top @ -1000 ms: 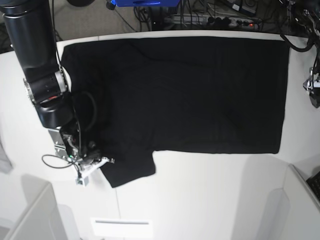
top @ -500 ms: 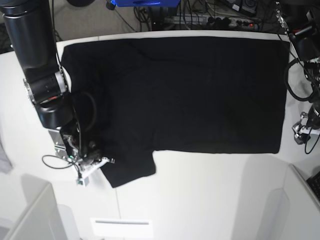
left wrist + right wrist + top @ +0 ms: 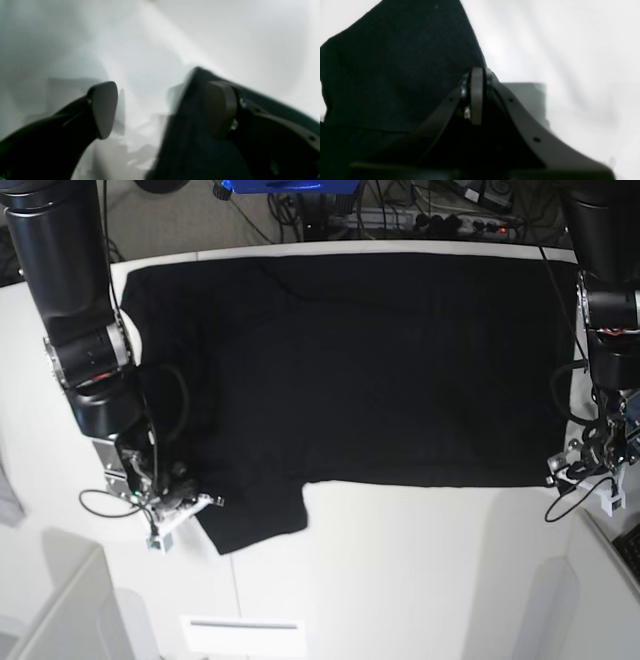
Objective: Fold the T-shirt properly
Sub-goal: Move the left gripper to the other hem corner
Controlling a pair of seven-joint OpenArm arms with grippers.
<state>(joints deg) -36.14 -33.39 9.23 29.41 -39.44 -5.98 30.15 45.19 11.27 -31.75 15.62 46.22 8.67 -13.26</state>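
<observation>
The black T-shirt lies spread flat on the white table, plain side up, one sleeve pointing toward the near left. The right gripper is clamped shut on that sleeve's edge. The left gripper stands wide open at the shirt's near-right hem corner, holding nothing.

To do the step well, the open jaws should straddle the hem corner fully and close on both cloth layers before either arm lifts, so the fold stays square.

The left wrist view shows one finger over the cloth and the other apparently over bare table, though it is blurred; the base view cannot resolve this.
</observation>
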